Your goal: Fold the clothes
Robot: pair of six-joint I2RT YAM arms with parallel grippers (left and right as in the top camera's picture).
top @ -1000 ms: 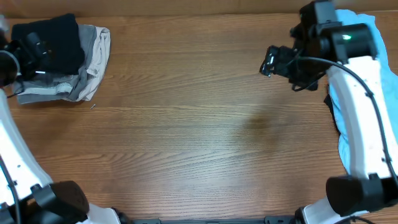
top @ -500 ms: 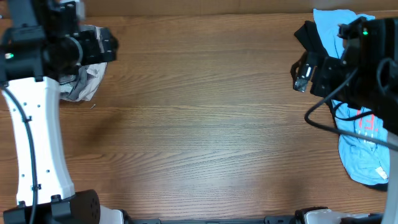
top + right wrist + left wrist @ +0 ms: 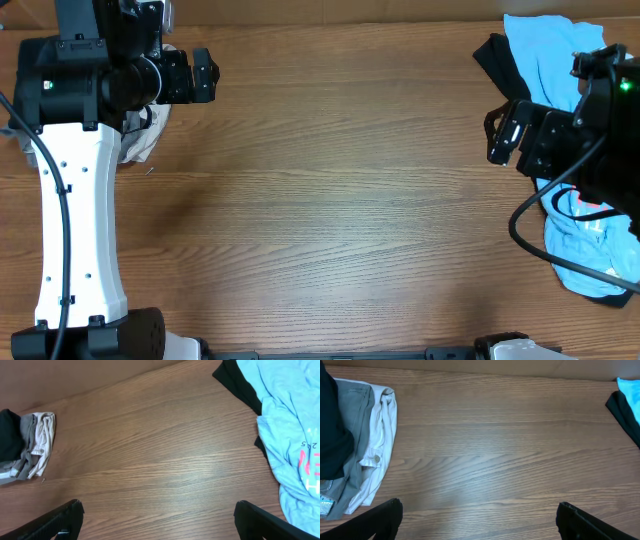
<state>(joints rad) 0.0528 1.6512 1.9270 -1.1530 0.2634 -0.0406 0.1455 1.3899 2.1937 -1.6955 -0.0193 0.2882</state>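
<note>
A stack of folded clothes [image 3: 355, 440], black, grey and beige, lies at the table's far left; in the overhead view [image 3: 145, 135] my left arm hides most of it. A light blue T-shirt [image 3: 565, 60] with red print lies unfolded at the right edge over a black garment [image 3: 495, 55]; both show in the right wrist view [image 3: 285, 430]. My left gripper [image 3: 205, 75] is open and empty above the table, right of the stack. My right gripper [image 3: 500, 135] is open and empty, left of the blue shirt.
The wooden table [image 3: 330, 200] stretches between the two piles. A small dark speck [image 3: 150, 170] lies near the folded stack. The table's far edge [image 3: 330, 25] meets a tan wall.
My left arm has swung right, away from the folded stack, with the gripper empty. My right arm has drawn back right and up toward the blue shirt.
</note>
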